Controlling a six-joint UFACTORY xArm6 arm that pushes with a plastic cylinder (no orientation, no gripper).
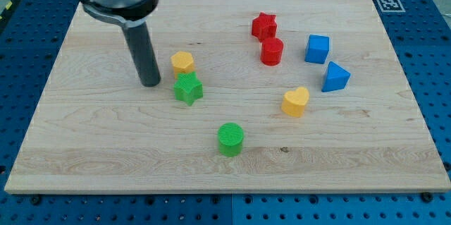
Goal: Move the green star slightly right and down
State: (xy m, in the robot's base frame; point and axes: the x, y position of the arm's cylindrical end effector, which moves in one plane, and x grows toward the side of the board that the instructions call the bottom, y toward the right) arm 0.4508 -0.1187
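- Standing on the wooden board [84,147], in its upper left part: my tip [150,84], at the lower end of a straight dark rod.
- No jaws on this rod, so nothing being grasped or released; only a plain end resting at the board's surface.
- Lying just to the view's right of my tip, a little lower: the green star [188,88], with a narrow strip of bare wood showing between the two, so not touching.
- Sitting directly above the green star, very close, maybe touching at the edge, not possible to tell: the yellow hexagon block [182,61].
- Resting below the green star and a bit to the view's right, well apart from it: the green cylinder [230,139].
- Lying in the upper middle of the board: the red star [263,25], with the red cylinder [271,51] just below it, nearly touching.
- Sitting further to the view's right: the blue cube [317,49], and below it the blue triangle block [335,77].
- Lying between the green cylinder and the blue triangle block: the yellow heart [296,101].
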